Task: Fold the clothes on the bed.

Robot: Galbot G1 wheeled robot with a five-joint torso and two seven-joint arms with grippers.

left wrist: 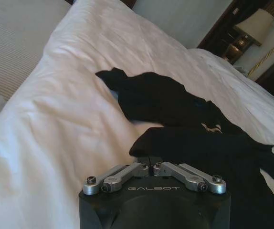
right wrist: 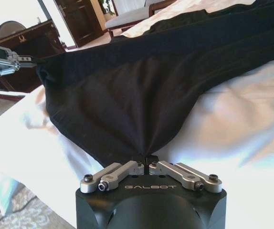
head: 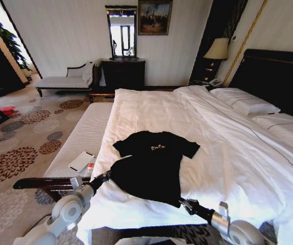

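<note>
Grippers: left gripper (head: pixel 105 176) and right gripper (head: pixel 187 204) each pinch a hem corner of the shirt (head: pixel 151 166), fingers pressed together on cloth | shirt: lower part lifted and bunched, near foot edge of bed (head: pixel 228 153), collar toward dresser | step: likely straightening the hem | next: pull both corners evenly, away from collar.

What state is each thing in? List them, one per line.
T-shirt: spread on the bed, hem lifted at both bottom corners.
Left gripper: shut on the T-shirt's hem corner.
Right gripper: shut on the other hem corner.
Bed: made, white duvet slightly wrinkled.
Lamp: upright beside the headboard.
</note>
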